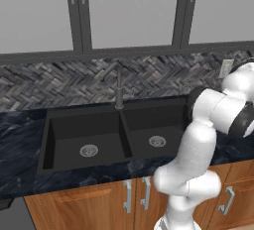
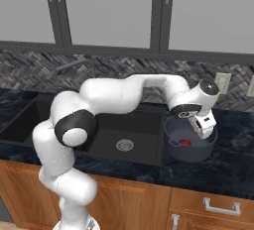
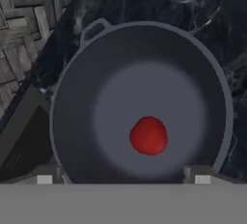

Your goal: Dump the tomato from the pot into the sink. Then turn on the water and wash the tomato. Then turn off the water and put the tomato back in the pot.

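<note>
The claw (image 2: 204, 126) hangs just over the pot (image 2: 191, 147), its jaws spread wide and gripping nothing; in the hand view the two finger tips (image 3: 45, 178) stand far apart at the near rim. Inside the pot, a little off centre on the floor, sits the tomato (image 3: 148, 135), which also shows as a red spot in the right base view. The pot stands on the dark counter just beside the sink (image 2: 124, 130), on the side away from the faucet (image 1: 118, 87), with its small loop handle (image 3: 94, 29) on the far rim from the claw. I'd judge the pot to be stiff and fairly heavy for this claw, smooth-walled and likely to swing or slip if pinched thin, so the rim wall looks a firmer place to take hold than the little loop. The tomato looks glossy and round, apt to roll freely once the pot tips, and soft enough to bruise under a hard squeeze. The arm reaches out from the base across the sink, elbow low, forearm arcing over the basin, wrist bent so the hand points down into the pot.
</note>
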### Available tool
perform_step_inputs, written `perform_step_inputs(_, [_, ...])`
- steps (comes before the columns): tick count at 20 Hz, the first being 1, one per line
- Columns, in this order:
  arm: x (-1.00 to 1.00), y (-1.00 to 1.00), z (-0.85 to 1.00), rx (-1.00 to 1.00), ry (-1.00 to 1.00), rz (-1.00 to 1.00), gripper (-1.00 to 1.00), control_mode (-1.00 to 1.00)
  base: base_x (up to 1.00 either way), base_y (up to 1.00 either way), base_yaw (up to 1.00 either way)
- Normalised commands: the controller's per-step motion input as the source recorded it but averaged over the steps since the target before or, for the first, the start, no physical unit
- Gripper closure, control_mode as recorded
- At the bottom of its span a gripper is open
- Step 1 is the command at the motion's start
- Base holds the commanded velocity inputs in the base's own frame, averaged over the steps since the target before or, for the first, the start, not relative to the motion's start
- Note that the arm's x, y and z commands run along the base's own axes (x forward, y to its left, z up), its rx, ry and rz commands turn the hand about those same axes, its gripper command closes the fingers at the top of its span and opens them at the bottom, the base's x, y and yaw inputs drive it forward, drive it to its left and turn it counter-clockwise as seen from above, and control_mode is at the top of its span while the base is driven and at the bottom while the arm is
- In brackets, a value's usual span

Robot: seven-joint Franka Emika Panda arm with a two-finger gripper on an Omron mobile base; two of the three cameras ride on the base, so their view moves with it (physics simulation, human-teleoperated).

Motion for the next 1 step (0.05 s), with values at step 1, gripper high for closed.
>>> perform_step_inputs(1, [-0.54,0.39,0.65,-0.07,-0.37,0.00,-1.00,-1.00,0.00,0.00,0.00])
